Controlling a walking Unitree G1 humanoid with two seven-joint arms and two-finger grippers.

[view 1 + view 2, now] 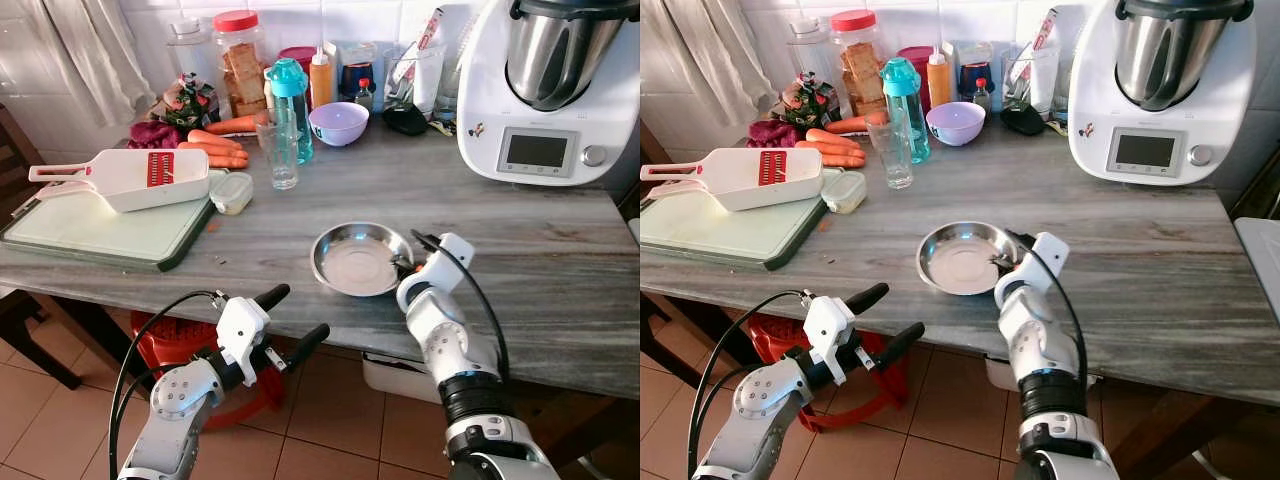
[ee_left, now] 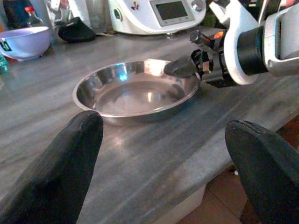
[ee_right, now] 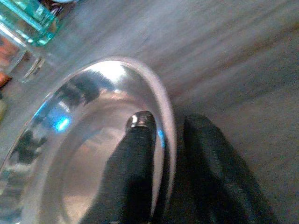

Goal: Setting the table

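A shallow steel bowl (image 1: 350, 265) sits on the grey wooden counter (image 1: 520, 270), near its front edge. My right gripper (image 1: 403, 265) is at the bowl's right rim, with one black finger (image 3: 135, 154) inside the bowl and the other outside, still open around the rim (image 3: 163, 107). My left gripper (image 1: 300, 312) hangs open in front of the counter, near the height of its top and left of the bowl, holding nothing. In the left wrist view the bowl (image 2: 135, 91) lies ahead between the two open fingertips (image 2: 74, 154).
A green cutting board (image 1: 90, 232) carrying a white slicer (image 1: 140, 178) lies at the left. A glass (image 1: 280, 150), teal bottle (image 1: 292, 105), purple bowl (image 1: 338, 122), carrots (image 1: 215, 148) and jars stand behind. A white kitchen machine (image 1: 545, 90) fills the right rear. A red stool (image 1: 175, 340) is under the counter.
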